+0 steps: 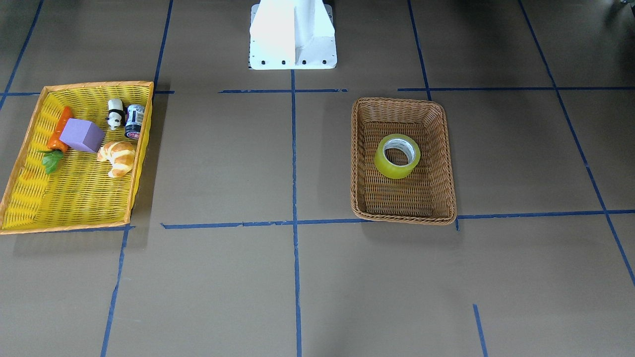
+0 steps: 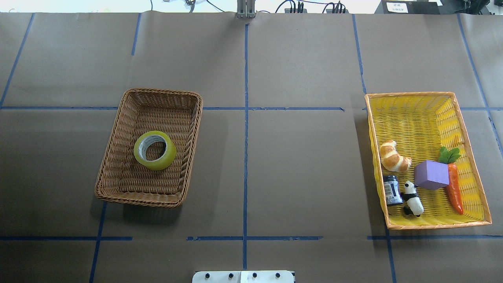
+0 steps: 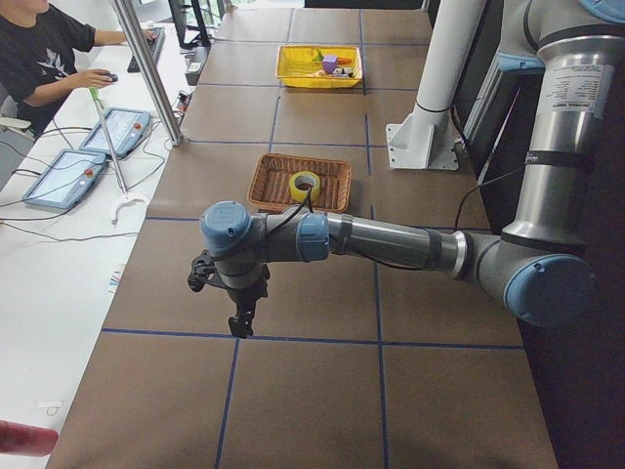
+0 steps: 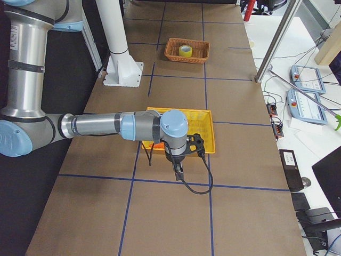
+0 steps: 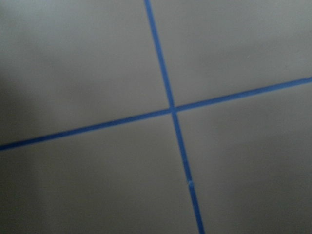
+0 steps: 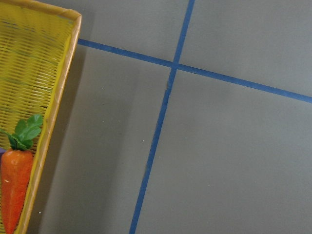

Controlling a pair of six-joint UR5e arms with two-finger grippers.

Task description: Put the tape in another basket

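left of centre in the overhead view, flat on the floor of the rectangular brown woven wicker basket [image 2: 120, 129], hole up and near the middle: wide roll of translucent yellow packing tape [image 2: 155, 150]. lying so, open to a pinch from straight above across the ring wall, with room between the deep sides to come down. at the right edge of that view, shallow bright yellow basket with orange rim [image 2: 408, 102], holding a toy croissant [image 2: 393, 157], purple cube [image 2: 431, 175], orange carrot [image 2: 455, 192], panda figure [image 2: 412, 198] and small dark can [image 2: 392, 190], all bunched toward its lower end. left gripper [image 3: 238, 320] hanging over the table well short of the brown basket, right gripper [image 4: 177, 172] just outside the yellow one; likely parked out there to leave the fixed cameras an unblocked look. seen only from the end cameras, so cannot tell wide or narrow. equally hard to judge whether finished or not yet begun.
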